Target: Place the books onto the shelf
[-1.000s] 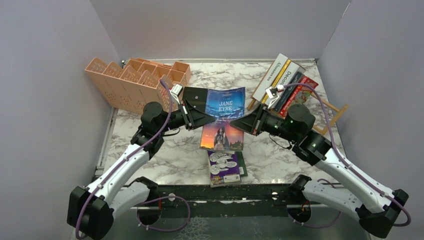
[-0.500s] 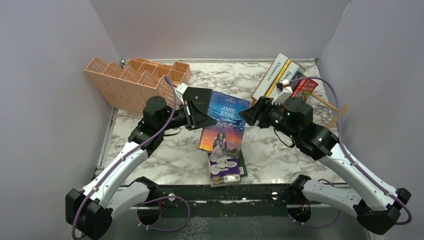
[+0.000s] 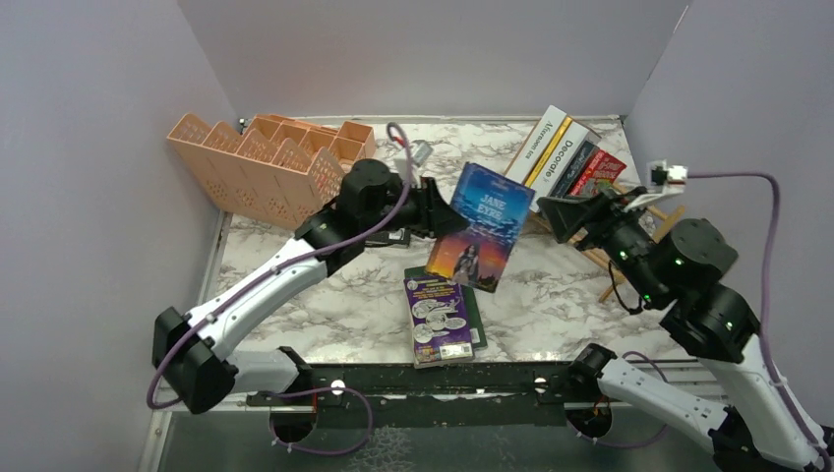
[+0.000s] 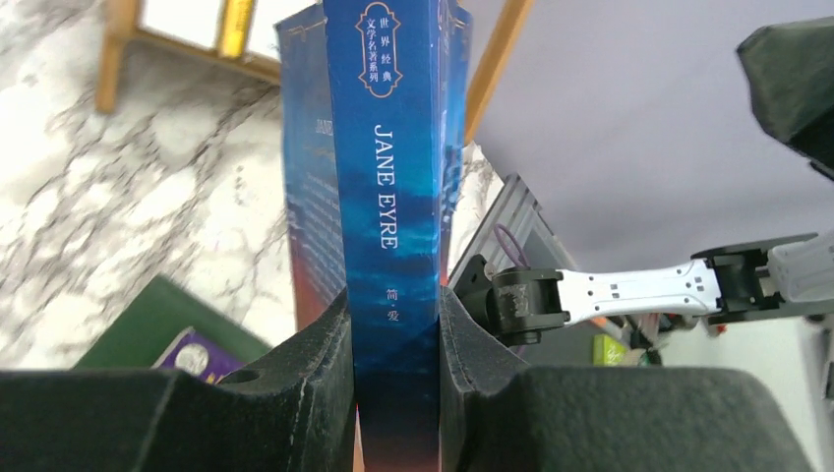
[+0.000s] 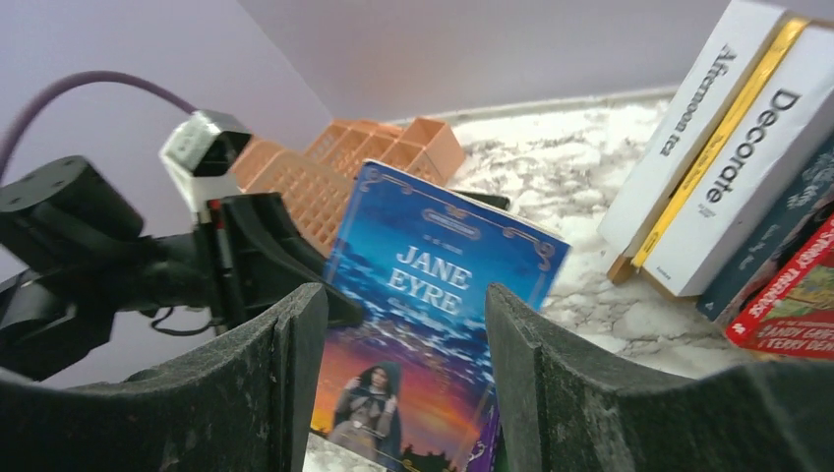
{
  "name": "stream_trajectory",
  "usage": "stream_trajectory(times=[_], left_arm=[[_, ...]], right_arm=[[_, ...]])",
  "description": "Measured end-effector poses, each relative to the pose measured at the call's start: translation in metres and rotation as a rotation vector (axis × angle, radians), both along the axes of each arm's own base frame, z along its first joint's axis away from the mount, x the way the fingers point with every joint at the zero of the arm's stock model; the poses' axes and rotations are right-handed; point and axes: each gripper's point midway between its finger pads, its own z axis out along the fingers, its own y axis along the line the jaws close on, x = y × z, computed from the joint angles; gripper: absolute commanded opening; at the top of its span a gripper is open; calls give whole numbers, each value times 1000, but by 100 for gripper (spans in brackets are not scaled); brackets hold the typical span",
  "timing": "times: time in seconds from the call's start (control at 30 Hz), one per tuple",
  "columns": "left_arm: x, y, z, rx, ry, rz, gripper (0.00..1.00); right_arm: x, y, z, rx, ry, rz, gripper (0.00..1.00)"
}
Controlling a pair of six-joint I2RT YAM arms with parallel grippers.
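"Left hand (image 4: 393, 329) clamps the blue "Jane Eyre" paperback (image 3: 482, 226) by its spine, tilted above the marble counter (image 3: 334, 295)."

"Right hand (image 5: 405, 305) gapes wide, empty. Purple cartoon book (image 3: 438, 320) below; peach lattice organizer (image 3: 266, 162) back left; light-wood slatted shelf (image 4: 500, 61) far right. Grey walls."

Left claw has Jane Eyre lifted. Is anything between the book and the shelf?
Yes. The open right claw hangs between Jane Eyre and the shelf, just off the book's right edge, facing it.
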Motion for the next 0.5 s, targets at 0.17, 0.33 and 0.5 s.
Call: stream_trajectory(times=[0.17, 0.33, 0.5], left_arm=[[0, -65, 17, 23, -91, -113, 0], [5, -128, 29, 32, -236, -211, 0], [23, -177, 28, 10, -319, -243, 0]], right_arm=[[-30, -33, 27, 54, -89, -19, 64], [-58, -60, 50, 115, -153, -20, 64], [-75, -75, 53, 134, -173, -20, 64]])
